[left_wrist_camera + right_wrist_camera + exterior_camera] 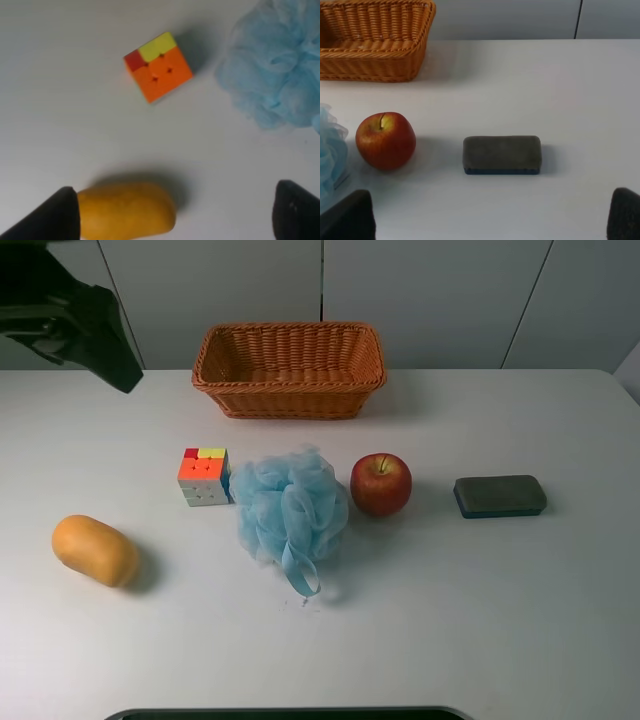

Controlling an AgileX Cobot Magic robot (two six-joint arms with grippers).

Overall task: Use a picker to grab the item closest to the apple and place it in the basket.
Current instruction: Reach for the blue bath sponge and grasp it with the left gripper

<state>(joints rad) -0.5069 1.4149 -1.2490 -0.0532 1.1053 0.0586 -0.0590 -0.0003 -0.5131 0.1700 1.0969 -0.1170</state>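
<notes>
At 10 o'clock of the exterior high view, the left arm (80,315) is held above the table (500,620), clear of every item. The left gripper (177,212) is shown spread wide in its wrist view, with nothing between its fingers and the orange oval object (125,210) close by them. On the table that object is found alone at 8 o'clock. The puzzle cube (205,476) is set at 9 o'clock, just beside the blue mesh puff (290,512). The puff, at the dial's centre, is judged the item nearest the apple (381,484): its edge touches the apple, or nearly so, whereas the dark block (500,496) at 3 o'clock is set well apart. The right gripper (487,215) is likewise shown wide and empty, faced toward the apple and the block. No step of the task is judged complete: the puff is not yet gripped, lifted or carried.

At 12 o'clock the wicker basket (290,400) is placed upright. Nothing is seen inside it.
</notes>
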